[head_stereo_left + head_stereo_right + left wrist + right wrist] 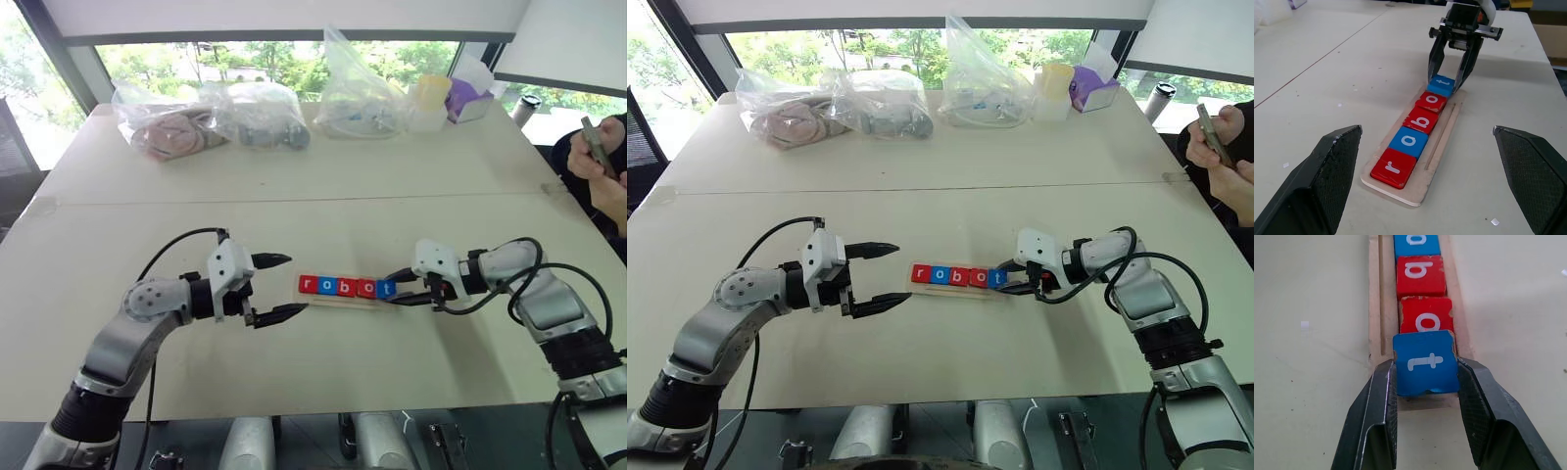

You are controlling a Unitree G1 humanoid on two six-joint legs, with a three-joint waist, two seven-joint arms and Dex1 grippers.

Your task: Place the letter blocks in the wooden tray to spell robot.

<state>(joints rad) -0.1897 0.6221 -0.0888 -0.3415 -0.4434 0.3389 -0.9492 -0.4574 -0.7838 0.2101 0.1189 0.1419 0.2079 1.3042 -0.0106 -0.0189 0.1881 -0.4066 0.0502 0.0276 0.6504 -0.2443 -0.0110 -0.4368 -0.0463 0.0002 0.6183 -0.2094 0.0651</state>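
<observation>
Your wooden tray (1442,147) lies flat on the tabletop (323,186), between the two grippers; in it the letter blocks (347,287) sit in one row, and the white lowercase letters read r, o, b, o, t from your left; the r (1394,167) is red, the first o (1408,141) blue, the b (1421,120) red, the second o (1432,101) red, the t (1425,362) blue. Your right gripper (1426,382) has its fingers closed on the t block at the tray's right end, one finger on each side of it; that block touches the second o. Your left gripper (282,287) hangs just beside the tray's left end with its fingers spread wide, holding nothing. Clear plastic bags (255,113) and a purple box (468,101) lie along the far edge; a person's hands (594,162) hold a phone at your right.
</observation>
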